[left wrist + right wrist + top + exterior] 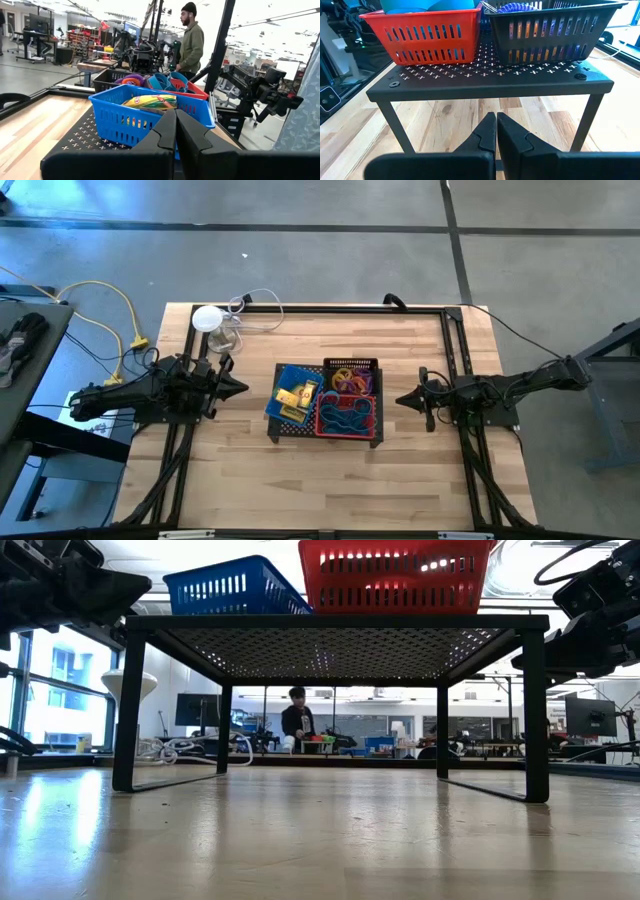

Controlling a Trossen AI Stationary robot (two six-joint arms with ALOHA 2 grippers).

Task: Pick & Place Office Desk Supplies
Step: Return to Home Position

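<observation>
The office desk supplies lie in three small baskets on a black mesh stand (pixel 325 432) at the table's middle. A blue basket (pixel 293 402) holds yellow packets (pixel 150 101). In the red basket (pixel 346 416) are blue loops, and in the black basket (pixel 352 376) purple and orange rings. My left gripper (pixel 240 388) hovers shut to the left of the stand, pointing at the blue basket (pixel 145 120). My right gripper (pixel 400 400) hovers shut to the right of the stand, pointing at its edge (pixel 490 77). Neither touches anything.
A white round-topped clear object (pixel 208 320) with a cable stands at the table's far left, close behind my left arm. A black frame (pixel 452 340) runs along the table's far and side edges. Bare wood lies in front of the stand. A person (pixel 192 40) stands beyond the table.
</observation>
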